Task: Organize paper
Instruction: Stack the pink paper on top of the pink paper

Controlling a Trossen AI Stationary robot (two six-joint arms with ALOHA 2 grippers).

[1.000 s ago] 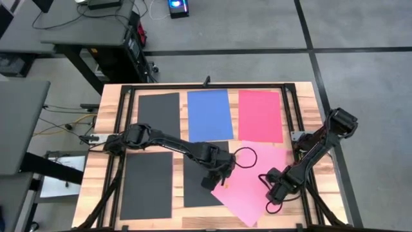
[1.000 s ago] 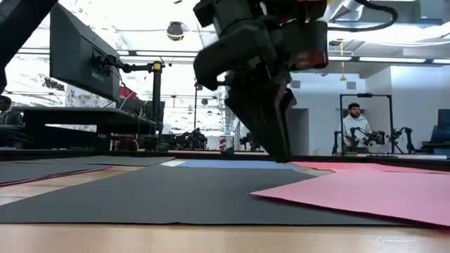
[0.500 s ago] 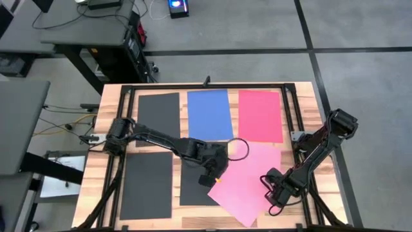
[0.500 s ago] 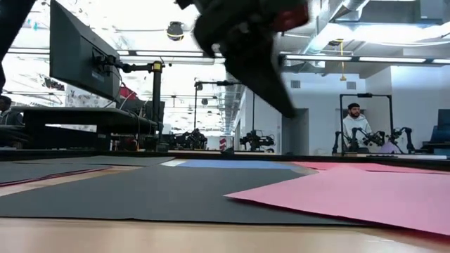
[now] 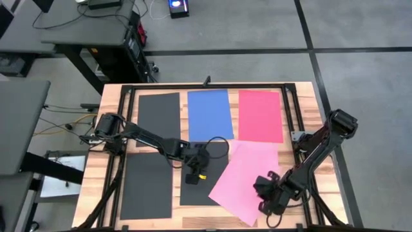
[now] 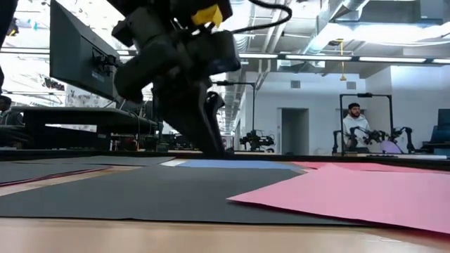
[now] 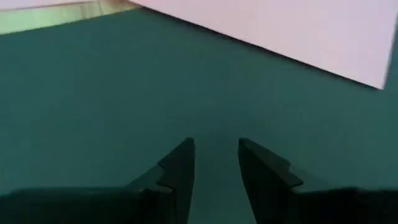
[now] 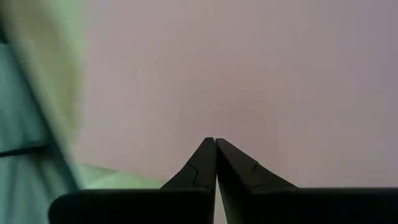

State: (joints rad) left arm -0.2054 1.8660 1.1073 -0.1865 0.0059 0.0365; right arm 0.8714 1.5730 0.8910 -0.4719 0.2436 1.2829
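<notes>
left hand (image 7: 214, 163) part-open, empty, over dark sheet (image 5: 196, 187) | right hand (image 8: 215, 163) closed above pink sheet (image 5: 241, 180)

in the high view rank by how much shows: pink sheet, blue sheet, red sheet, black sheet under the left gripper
1. pink sheet, skewed, nearly all showing
2. red sheet and blue sheet: look alike, no ranking between them
3. black sheet, partly covered by the pink sheet and the left gripper
</notes>
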